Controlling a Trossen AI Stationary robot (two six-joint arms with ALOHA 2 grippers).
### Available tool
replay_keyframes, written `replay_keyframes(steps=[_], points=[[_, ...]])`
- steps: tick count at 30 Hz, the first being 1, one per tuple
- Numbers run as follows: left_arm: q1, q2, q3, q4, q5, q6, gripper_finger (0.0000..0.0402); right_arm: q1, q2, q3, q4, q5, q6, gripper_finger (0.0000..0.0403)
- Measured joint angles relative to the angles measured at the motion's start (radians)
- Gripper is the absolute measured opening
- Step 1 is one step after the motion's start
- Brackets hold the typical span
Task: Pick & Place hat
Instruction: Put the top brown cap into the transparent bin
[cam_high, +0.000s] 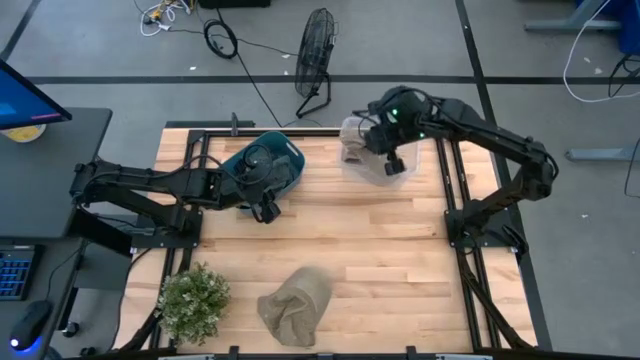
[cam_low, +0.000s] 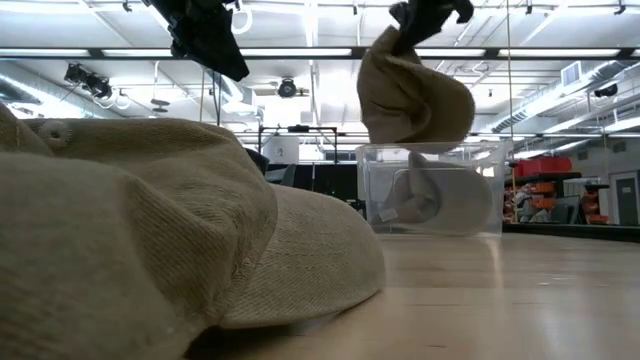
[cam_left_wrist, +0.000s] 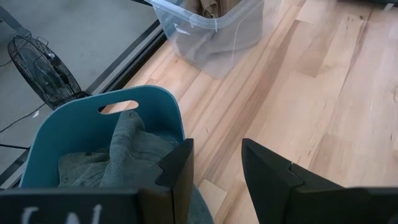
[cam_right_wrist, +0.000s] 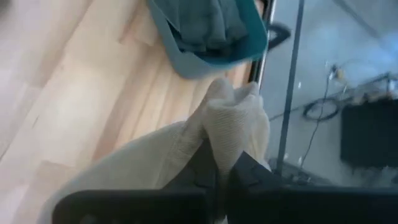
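Note:
A beige hat (cam_low: 412, 95) hangs from my right gripper (cam_right_wrist: 219, 167), which is shut on it above the clear plastic bin (cam_low: 430, 188) at the table's far side. In the high view this hat (cam_high: 354, 134) shows over the bin (cam_high: 372, 158). A second beige hat (cam_high: 295, 305) lies crumpled on the table near the near edge and fills the low view's foreground (cam_low: 150, 240). My left gripper (cam_left_wrist: 216, 163) is open and holds nothing; it hovers at the near rim of the teal basket (cam_high: 272, 165), which holds grey garments (cam_left_wrist: 121, 152). My right gripper pinches a bunched fold of the beige hat's cloth (cam_right_wrist: 235, 121) between its two fingers. The fingers come from above, pointing down. The hat hangs slack below them, lifted clear, its lower end (cam_low: 425, 135) just above the clear bin's rim.
A potted plant (cam_high: 193, 300) stands at the table's near left corner. Another pale garment lies inside the clear bin (cam_low: 445, 200). Bare wood (cam_high: 350, 235) spans the table's middle. A floor fan (cam_high: 315, 50) stands beyond the far edge.

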Motion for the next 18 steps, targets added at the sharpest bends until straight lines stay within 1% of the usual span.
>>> replay_keyframes(steps=[3,6,10,13,16,18], points=[[0.0,0.0,0.0,0.0,0.0,0.0,0.014,-0.054,0.01,0.0,-0.007,-0.017,-0.002,0.0007],[0.0,0.0,0.0,0.001,0.0,-0.001,0.014,-0.113,0.028,-0.001,0.008,-0.061,-0.069,0.0007],[0.0,0.0,0.0,0.001,0.0,-0.001,0.014,-0.198,0.051,-0.001,0.027,-0.244,-0.134,0.0007],[0.0,0.0,0.0,0.001,0.0,-0.001,0.014,-0.247,0.081,-0.001,0.021,-0.291,-0.115,0.0007],[0.0,0.0,0.0,0.0,0.0,-0.021,0.014,-0.276,0.112,-0.001,-0.025,-0.348,-0.076,0.0007],[0.0,0.0,0.0,0.0,0.0,-0.036,0.014,-0.279,0.126,-0.001,-0.071,-0.35,-0.071,0.0007]])
